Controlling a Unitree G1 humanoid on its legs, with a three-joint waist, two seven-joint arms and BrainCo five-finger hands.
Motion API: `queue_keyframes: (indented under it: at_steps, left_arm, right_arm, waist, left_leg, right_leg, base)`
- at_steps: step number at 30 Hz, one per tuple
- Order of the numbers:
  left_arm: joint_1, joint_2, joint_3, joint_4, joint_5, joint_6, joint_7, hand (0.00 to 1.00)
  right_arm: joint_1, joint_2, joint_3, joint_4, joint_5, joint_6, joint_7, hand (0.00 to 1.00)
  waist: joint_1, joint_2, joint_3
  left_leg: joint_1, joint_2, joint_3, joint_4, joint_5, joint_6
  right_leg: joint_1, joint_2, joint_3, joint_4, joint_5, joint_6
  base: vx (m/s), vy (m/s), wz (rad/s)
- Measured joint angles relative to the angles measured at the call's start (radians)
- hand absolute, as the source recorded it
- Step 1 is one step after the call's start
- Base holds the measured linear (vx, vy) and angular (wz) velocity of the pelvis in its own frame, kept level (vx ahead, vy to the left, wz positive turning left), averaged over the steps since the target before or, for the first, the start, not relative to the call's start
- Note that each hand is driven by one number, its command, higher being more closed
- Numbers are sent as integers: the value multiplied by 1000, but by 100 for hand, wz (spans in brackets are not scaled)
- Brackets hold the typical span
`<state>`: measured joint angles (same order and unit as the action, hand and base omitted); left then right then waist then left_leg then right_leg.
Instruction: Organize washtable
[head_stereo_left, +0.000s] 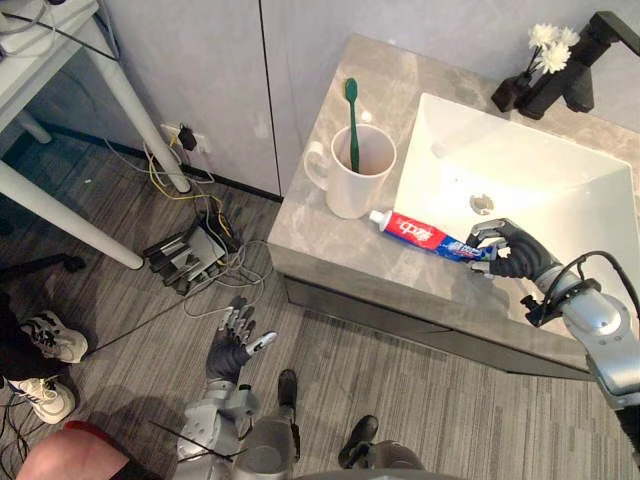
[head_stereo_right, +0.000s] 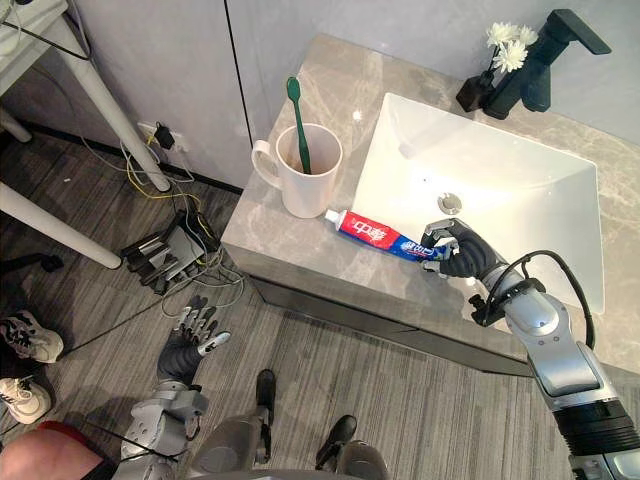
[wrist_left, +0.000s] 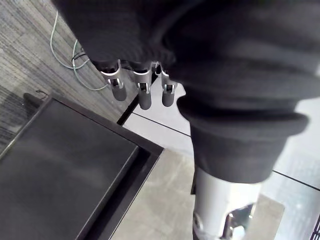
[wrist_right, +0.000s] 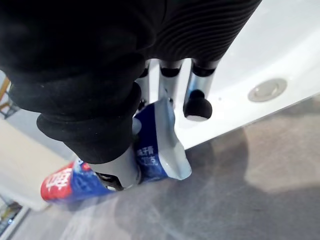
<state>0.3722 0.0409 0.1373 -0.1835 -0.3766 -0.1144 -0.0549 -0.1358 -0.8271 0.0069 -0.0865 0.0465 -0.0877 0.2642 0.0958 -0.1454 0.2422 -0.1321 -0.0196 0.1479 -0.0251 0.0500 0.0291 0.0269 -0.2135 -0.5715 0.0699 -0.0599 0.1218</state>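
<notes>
One toothpaste tube along basin near rim, right hand pinching its tail; left hand loose-fingered.

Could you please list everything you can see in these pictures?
counter: one, grey stone, against the wall
basin: one, white, set in the counter
mug: one, white, on the counter left of the basin
toothbrush: one, green, standing in the mug
toothpaste tube: one, red, blue and white, along the counter's front
faucet: one, black, behind the basin
flowers: white, dark vase, beside the faucet
power strip: with cables, on the floor
shoes: two, white, a person's
right robot hand: curled round the tube's tail
left robot hand: open, over the floor
</notes>
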Motion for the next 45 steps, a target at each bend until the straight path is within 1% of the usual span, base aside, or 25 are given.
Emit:
queue_keyframes:
  at_steps: [1,2,3,5,7,9,10,12,14,15,17,20,23,24,26,29,31,32,33,35,36,38,40,43,45]
  left_arm:
    - [-1,-1,55,-43,0,-5,16,0]
    - [-2,-2,67,-49,0,-6,19,0]
    - [-6,-5,114,-72,0,-10,34,0]
    - [-19,-10,180,-87,0,-19,56,0]
    - [-37,-16,261,-107,2,-28,80,0]
    - [-43,-16,320,-119,6,-32,93,0]
    - [-43,-16,354,-122,11,-44,106,0]
    - [-42,-16,383,-122,20,-50,115,0]
    - [-44,-17,416,-122,35,-50,126,0]
    - [-45,-17,423,-122,36,-50,128,0]
    - [-46,-17,441,-122,38,-50,132,0]
    - [-56,-16,468,-122,47,-51,133,0]
    - [-82,-14,469,-122,44,-57,132,0]
    - [-90,-13,468,-122,44,-58,132,0]
    - [-105,9,454,-124,43,-59,129,0]
    - [-160,84,393,-132,-1,-70,119,0]
    - [-223,135,311,-136,-48,-80,109,0]
    - [-263,151,259,-136,-93,-83,92,0]
    - [-284,156,232,-135,-125,-83,82,0]
    - [-370,174,119,-117,-215,-79,59,0]
    - [-391,181,88,-110,-237,-78,56,0]
    - [-460,193,-13,-79,-302,-64,54,0]
    - [-493,199,-73,-68,-350,-49,54,0]
    - [-542,201,-146,-55,-362,-32,53,0]
    - [-570,204,-163,-51,-370,-24,53,0]
  right_arm:
    - [-38,-1,-1,4,-1,0,-1,100]
    - [-46,-1,-3,4,-1,-1,-2,100]
    - [-83,-3,-11,8,-1,-3,-3,100]
    - [-128,-3,-49,25,0,-11,-7,100]
    - [-159,-4,-119,25,1,-23,-26,100]
    - [-162,-4,-159,25,1,-25,-33,100]
    - [-162,-4,-178,25,1,-25,-43,100]
    - [-162,-4,-202,25,1,-25,-45,100]
    - [-162,-4,-233,27,1,-25,-46,100]
    - [-162,-4,-239,27,1,-26,-46,100]
    - [-162,-3,-242,32,1,-29,-46,100]
    - [-162,4,-243,33,1,-42,-50,100]
    - [-162,31,-245,33,1,-48,-68,100]
    - [-162,38,-245,33,1,-49,-71,100]
    - [-163,61,-243,33,1,-50,-74,100]
    - [-204,117,-206,34,4,-53,-89,100]
    - [-248,166,-161,35,14,-55,-94,100]
    - [-271,198,-133,36,24,-57,-99,100]
    - [-284,216,-116,36,24,-57,-109,100]
    - [-330,293,-56,41,25,-57,-133,100]
    - [-342,313,-39,44,26,-57,-139,100]
    - [-358,380,13,43,41,-57,-157,100]
    - [-359,423,39,42,44,-56,-161,100]
    - [-358,476,58,42,44,-49,-161,100]
    - [-358,489,75,41,49,-46,-161,100]
  waist:
    - [0,9,-2]
    - [0,12,-4]
    - [-1,23,-9]
    - [2,43,-20]
    - [3,67,-35]
    - [4,73,-64]
    - [3,72,-79]
    - [3,73,-89]
    - [3,74,-121]
    - [3,76,-123]
    - [2,84,-149]
    - [2,96,-166]
    - [2,100,-186]
    - [3,101,-187]
    - [3,105,-194]
    - [3,113,-203]
    - [3,115,-204]
    - [3,115,-204]
    - [3,115,-204]
    - [3,115,-204]
    - [3,116,-204]
    - [2,116,-204]
    - [0,120,-205]
    - [-3,132,-205]
    - [-5,136,-205]
  left_leg:
    - [8,-1,0,-1,0,0]
    - [9,-2,-1,-1,0,0]
    - [15,-4,-3,-2,0,1]
    - [27,-10,-11,-4,1,1]
    - [42,-17,-25,-6,1,1]
    - [43,-20,-34,-8,1,1]
    - [49,-22,-38,-9,1,1]
    - [65,-22,-41,-10,1,1]
    - [68,-21,-44,-11,1,1]
    - [71,-21,-46,-11,1,1]
    - [77,-20,-46,-13,1,1]
    - [96,-22,-45,-28,10,-1]
    - [113,-29,-49,-67,30,-2]
    - [113,-29,-50,-67,31,-2]
    - [113,-28,-52,-68,34,-2]
    - [114,-28,-52,-68,39,0]
    - [115,-28,-52,-68,51,2]
    - [116,-27,-52,-68,53,1]
    - [117,-26,-52,-67,54,1]
    - [121,-24,-52,-67,56,-2]
    - [122,-23,-52,-67,57,-2]
    - [131,-21,-52,-67,58,-4]
    - [136,-21,-54,-67,58,-4]
    - [136,-20,-55,-68,60,-4]
    - [136,-20,-56,-68,61,-4]
  right_leg:
    - [8,-1,-1,0,0,0]
    - [9,-1,-1,0,0,0]
    - [16,-1,-3,-1,0,0]
    - [32,0,-7,-3,0,1]
    - [56,-3,-24,-8,0,1]
    - [64,-2,-32,-14,0,1]
    - [76,-1,-34,-23,0,1]
    - [93,1,-34,-27,0,1]
    - [100,1,-34,-36,0,1]
    - [106,2,-35,-38,0,1]
    - [111,2,-33,-39,0,1]
    - [122,3,-32,-39,-1,2]
    - [125,2,-33,-39,-14,17]
    - [125,2,-33,-38,-14,17]
    - [125,2,-33,-37,-14,17]
    - [127,2,-32,-36,-13,18]
    - [127,2,-32,-35,-13,17]
    - [128,2,-32,-35,-13,17]
    - [128,2,-31,-34,-13,17]
    - [130,2,-29,-33,-13,17]
    - [131,2,-29,-33,-13,17]
    - [140,3,-28,-33,-13,16]
    - [143,4,-28,-33,-13,16]
    - [143,5,-27,-29,-13,16]
    - [143,7,-26,-28,-13,16]
  base:
    - [0,0,0]
    - [0,0,0]
    - [10,7,6]
    - [21,12,14]
    - [24,14,22]
    - [31,-2,16]
    - [46,-22,9]
    - [24,-25,5]
    - [3,-20,3]
    - [0,0,0]
    - [-14,-6,-2]
    - [-31,-7,-4]
    - [-47,-12,6]
    - [-44,-8,6]
    - [-35,3,2]
    - [0,0,0]
    - [0,0,0]
    - [0,0,0]
    - [0,0,0]
    - [0,0,0]
    - [0,0,0]
    - [0,0,0]
    - [0,0,0]
    - [0,0,0]
    - [0,0,0]
